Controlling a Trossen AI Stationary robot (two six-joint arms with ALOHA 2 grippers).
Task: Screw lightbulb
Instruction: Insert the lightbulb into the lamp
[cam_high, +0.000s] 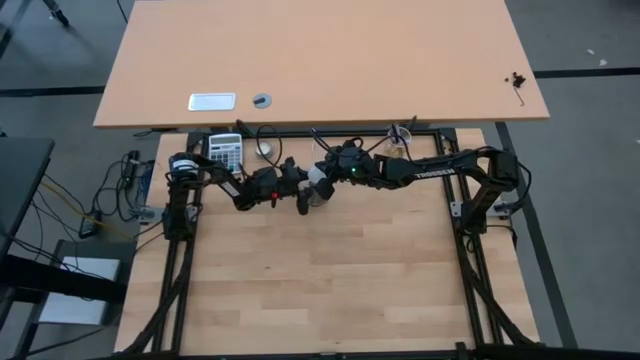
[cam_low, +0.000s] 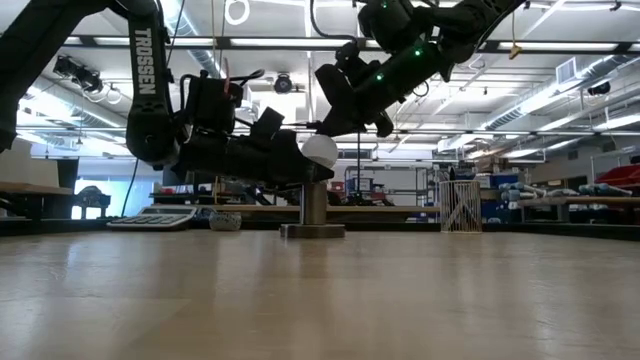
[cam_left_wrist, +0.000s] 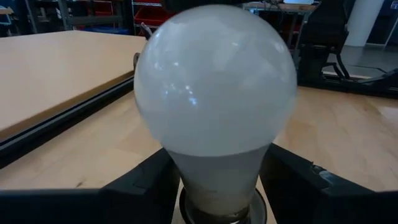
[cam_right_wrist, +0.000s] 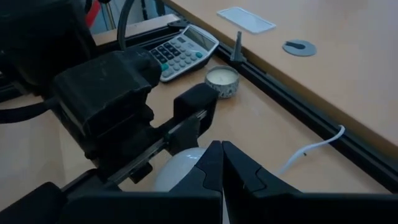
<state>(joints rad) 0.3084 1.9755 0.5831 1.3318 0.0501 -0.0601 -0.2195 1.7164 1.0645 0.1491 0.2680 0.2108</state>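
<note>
Left tool (cam_high: 300, 196) reaches in low at frame centre, fingers either side of the socket (cam_low: 313, 208). Right tool (cam_low: 330, 128), clenched, angles down onto the white, pear-shaped, upright lightbulb (cam_low: 319, 150) in the socket.

In the left wrist view the lightbulb (cam_left_wrist: 215, 93) is cut off at 6 o'clock by the picture's edge, and the left gripper's fingers (cam_left_wrist: 143, 190) run out at the 6 o'clock edge. In the right wrist view the right gripper's dark fingers (cam_right_wrist: 245, 174) cover most of the lightbulb (cam_right_wrist: 177, 171), so only a small white patch shows. From above, the socket (cam_high: 318, 200) is mostly hidden under both grippers, and the small dark thing (cam_high: 517, 81) on the far table at 2 o'clock is too small to tell.
</note>
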